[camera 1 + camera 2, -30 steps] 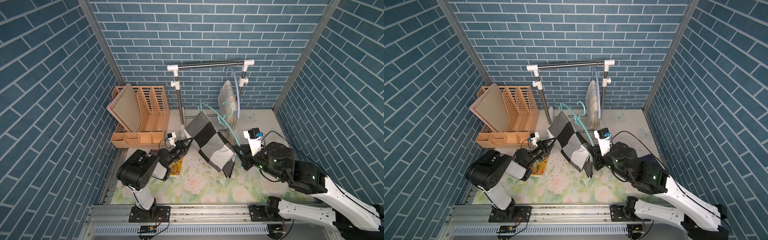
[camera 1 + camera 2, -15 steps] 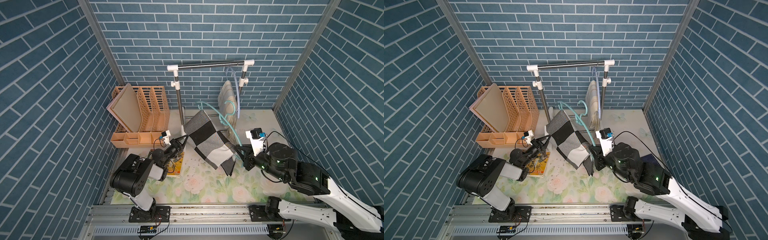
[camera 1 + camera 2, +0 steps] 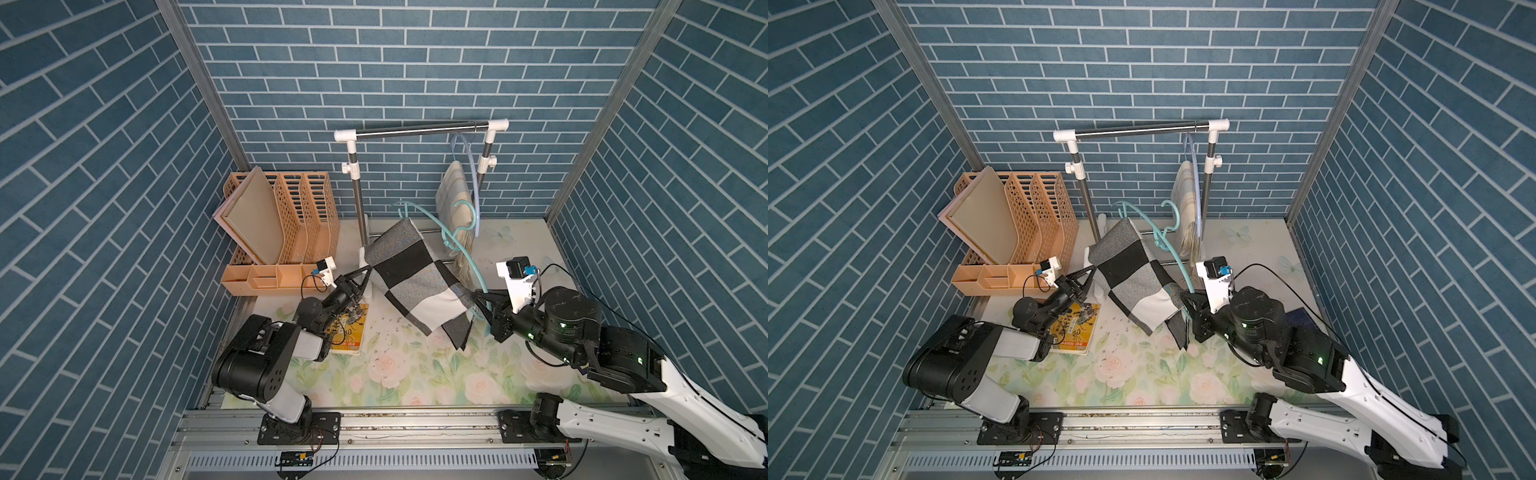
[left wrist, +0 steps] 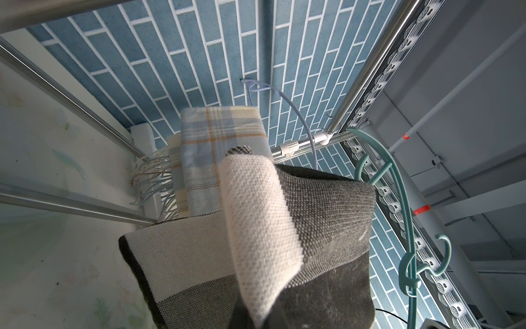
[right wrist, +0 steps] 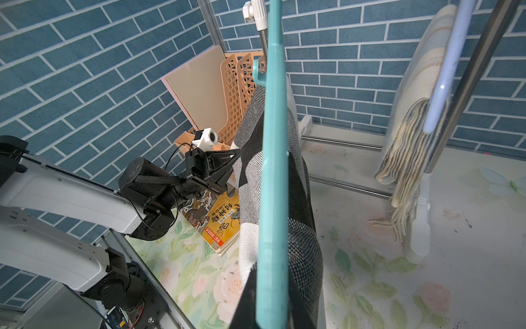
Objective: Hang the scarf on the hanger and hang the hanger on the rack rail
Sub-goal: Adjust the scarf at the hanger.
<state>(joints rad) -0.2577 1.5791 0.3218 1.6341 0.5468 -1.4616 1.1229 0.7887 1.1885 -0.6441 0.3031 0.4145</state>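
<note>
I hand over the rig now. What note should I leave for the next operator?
Left gripper: jaws shut on an edge of the checked scarf.
Right gripper: jaws shut on the teal hanger, held in the air.
Done: scarf lies draped over the hanger.
To do: even it out, open the left jaws; hanger is not on the rail.

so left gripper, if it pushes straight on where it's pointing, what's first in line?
The checked scarf that the left gripper pinches fills its line. Behind it, likely the plaid scarf hanging on the rack. Depth is unclear.
</note>
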